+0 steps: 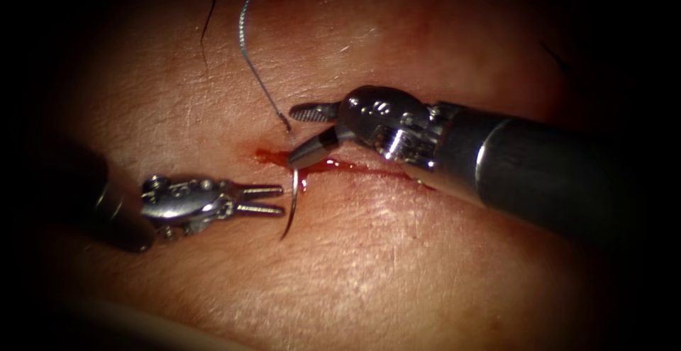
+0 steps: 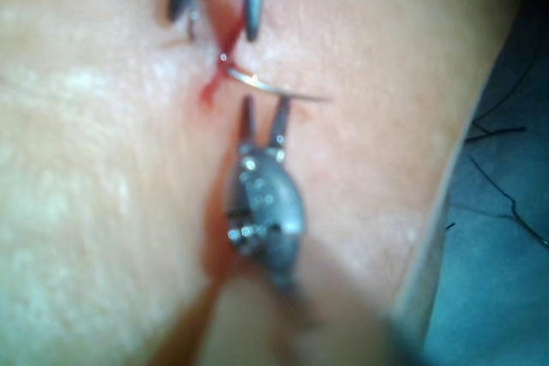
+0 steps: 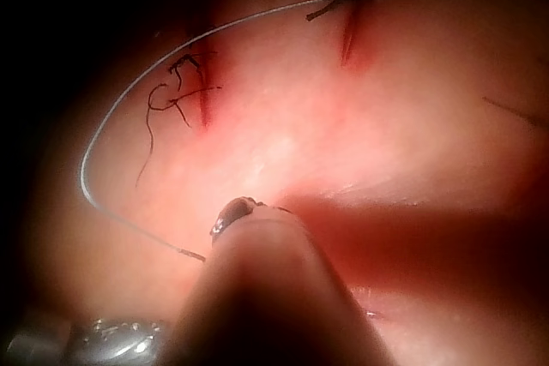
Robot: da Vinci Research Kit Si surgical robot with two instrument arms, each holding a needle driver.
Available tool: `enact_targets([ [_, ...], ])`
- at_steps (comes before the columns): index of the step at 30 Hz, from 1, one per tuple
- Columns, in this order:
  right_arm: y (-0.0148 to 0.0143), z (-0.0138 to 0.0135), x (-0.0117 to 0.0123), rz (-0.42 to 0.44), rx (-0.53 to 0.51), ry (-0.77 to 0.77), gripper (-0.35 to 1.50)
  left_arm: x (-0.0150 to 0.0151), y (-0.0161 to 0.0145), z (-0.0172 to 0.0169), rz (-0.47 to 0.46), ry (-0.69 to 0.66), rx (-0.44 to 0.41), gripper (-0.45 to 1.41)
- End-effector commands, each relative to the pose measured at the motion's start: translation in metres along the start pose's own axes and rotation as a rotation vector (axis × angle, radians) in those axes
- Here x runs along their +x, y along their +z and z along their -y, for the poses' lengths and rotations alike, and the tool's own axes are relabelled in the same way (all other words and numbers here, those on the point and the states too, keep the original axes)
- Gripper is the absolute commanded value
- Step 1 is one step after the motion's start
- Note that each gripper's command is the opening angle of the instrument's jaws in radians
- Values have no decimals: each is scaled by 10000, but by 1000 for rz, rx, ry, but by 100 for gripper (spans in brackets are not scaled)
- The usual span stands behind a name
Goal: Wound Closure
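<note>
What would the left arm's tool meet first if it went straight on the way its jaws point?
Probably the needle: the left tool, jaws open and empty, points right at its exposed curve below the cut. Depth is unclear. The right tool is open beside the needle's upper end.

needle [image 1: 291,205] between pincers, tissue [image 1: 425,266] seemingly clear

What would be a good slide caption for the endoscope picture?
Both tools open: the needle stands in the tissue at the cut, between right tool and left tool.
</note>
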Motion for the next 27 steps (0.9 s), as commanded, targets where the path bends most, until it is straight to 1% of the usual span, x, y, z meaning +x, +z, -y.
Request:
enact_targets([
  [1,-18,-14,-2,-16,-17,2,126,-8,-3,-5,4,36,-9,34],
  [4,-43,-22,-5,-23,-56,15,131,-5,-9,-9,7,109,-15,34],
  [5,-57,-25,-6,-34,-74,28,133,-5,-11,-13,11,184,-27,34],
  [7,-71,-26,-8,-57,-92,25,133,-8,-11,-17,14,274,-42,32],
  [9,-81,-25,-9,-75,-110,26,133,-13,-8,-20,16,378,-48,27],
  [10,-84,-25,-10,-81,-117,25,133,-16,-6,-23,20,451,-53,24],
  [12,-88,-23,-13,-83,-129,25,133,-22,-1,-26,8,538,-52,24],
  [13,-91,-21,-16,-78,-142,16,133,-27,4,-30,-14,612,-47,27],
  [14,-91,-21,-16,-78,-142,16,133,-27,4,-30,-14,612,-47,27],
  [15,-92,-20,-18,-83,-144,15,133,-30,6,-33,-53,679,-41,36],
  [17,-93,-20,-20,-83,-143,13,133,-30,7,-37,-94,731,-34,42],
  [19,-93,-20,-23,-83,-143,11,133,-30,6,-41,-144,775,-24,56],
  [21,-94,-20,-25,-85,-143,9,131,-29,6,-43,-182,802,-9,79],
  [22,-95,-21,-27,-85,-143,7,131,-28,7,-43,-201,839,21,101],
  [24,-96,-21,-30,-85,-143,6,131,-26,7,-42,-198,859,51,108],
  [27,-96,-21,-31,-86,-149,7,131,-24,9,-40,-195,867,64,108],
])
